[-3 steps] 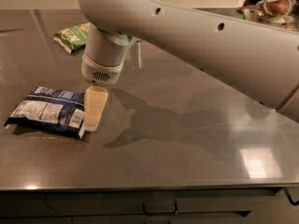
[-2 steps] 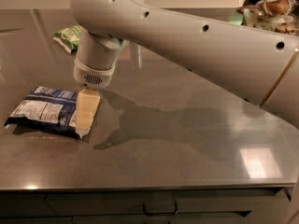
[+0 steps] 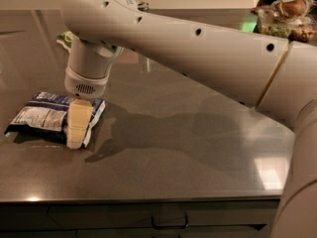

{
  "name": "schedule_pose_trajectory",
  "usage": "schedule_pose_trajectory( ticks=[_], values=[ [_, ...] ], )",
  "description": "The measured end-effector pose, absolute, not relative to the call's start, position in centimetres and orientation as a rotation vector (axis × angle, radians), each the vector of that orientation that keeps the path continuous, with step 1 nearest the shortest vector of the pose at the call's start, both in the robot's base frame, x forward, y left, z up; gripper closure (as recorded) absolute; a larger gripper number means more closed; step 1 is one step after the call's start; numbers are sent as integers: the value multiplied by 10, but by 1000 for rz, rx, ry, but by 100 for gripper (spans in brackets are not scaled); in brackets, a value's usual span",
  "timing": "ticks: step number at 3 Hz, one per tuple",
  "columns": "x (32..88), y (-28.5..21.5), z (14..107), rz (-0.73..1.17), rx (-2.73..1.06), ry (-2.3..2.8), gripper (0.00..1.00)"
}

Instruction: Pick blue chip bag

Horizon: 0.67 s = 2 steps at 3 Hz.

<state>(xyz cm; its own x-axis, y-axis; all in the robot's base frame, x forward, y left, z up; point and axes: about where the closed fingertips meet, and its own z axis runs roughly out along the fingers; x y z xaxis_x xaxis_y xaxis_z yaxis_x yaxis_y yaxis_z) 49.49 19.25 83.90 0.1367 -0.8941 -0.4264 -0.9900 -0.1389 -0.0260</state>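
The blue chip bag [image 3: 40, 118] lies flat at the left of the dark grey counter [image 3: 198, 152], its white label panel facing up. My gripper [image 3: 77, 135] points down at a slant from the white arm [image 3: 188, 48] and sits over the bag's right end, overlapping its sealed edge. It hides only part of that end of the bag. I cannot tell whether it touches the bag.
A green chip bag [image 3: 63, 37] shows as a sliver behind the arm at the back left. Wrapped food packages [image 3: 286, 15] stand at the back right. The counter's front edge runs along the bottom, with a drawer handle [image 3: 169, 226] below it.
The arm has swung left, and the gripper has moved from beside the bag's right edge to over its right end.
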Motion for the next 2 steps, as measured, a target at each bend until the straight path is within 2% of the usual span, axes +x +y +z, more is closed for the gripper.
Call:
schedule_pose_trajectory(
  ticks=[1, 2],
  values=[
    [496, 200, 837, 458, -2124, 1822, 17],
    [498, 201, 837, 457, -2119, 1825, 41]
  ],
)
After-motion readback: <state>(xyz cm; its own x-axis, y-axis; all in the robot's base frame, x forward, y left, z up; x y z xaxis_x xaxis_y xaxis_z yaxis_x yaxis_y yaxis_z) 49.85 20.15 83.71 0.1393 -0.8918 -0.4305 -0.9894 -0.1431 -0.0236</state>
